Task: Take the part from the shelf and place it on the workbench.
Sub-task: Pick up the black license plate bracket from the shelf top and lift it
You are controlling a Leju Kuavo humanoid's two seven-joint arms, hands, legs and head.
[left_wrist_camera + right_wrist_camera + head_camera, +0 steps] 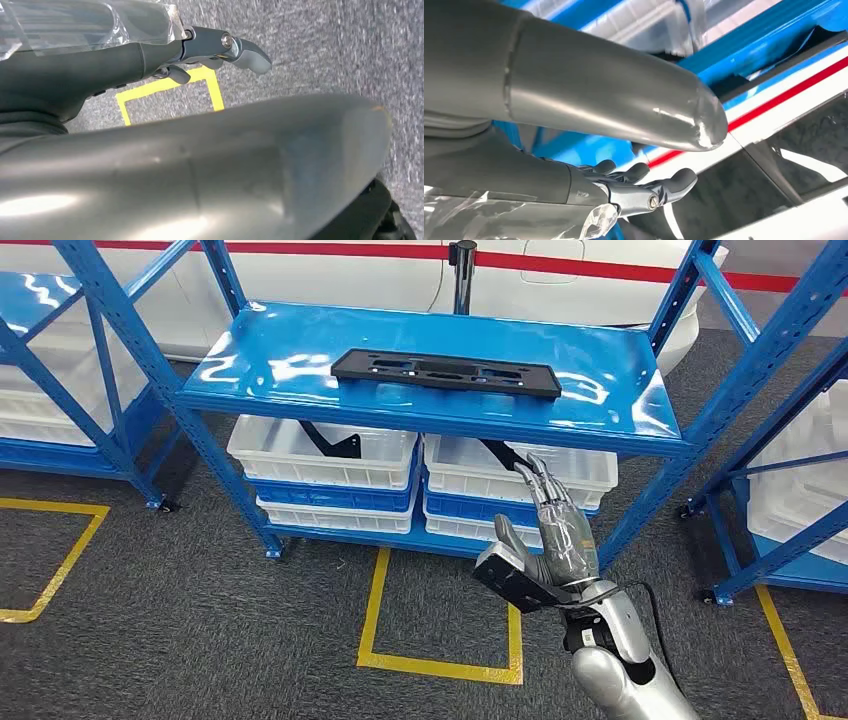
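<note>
Lying flat on the blue shelf's [300, 360] top deck, the black part [445, 373] is untouched. Right hand [550, 535], empty with fingers extended, is raised below the shelf edge; left hand [220, 50] hangs empty over grey carpet [325, 45].

The shelf [300, 360] is glossy blue painted metal that mirrors the lights. The part [445, 373] on it looks like matt black plastic. The bins [290, 455] below are smooth white plastic. The floor [200, 610] is rough grey carpet. The right hand [555, 540] is smooth dark grey, partly wrapped in clear plastic film.
</note>
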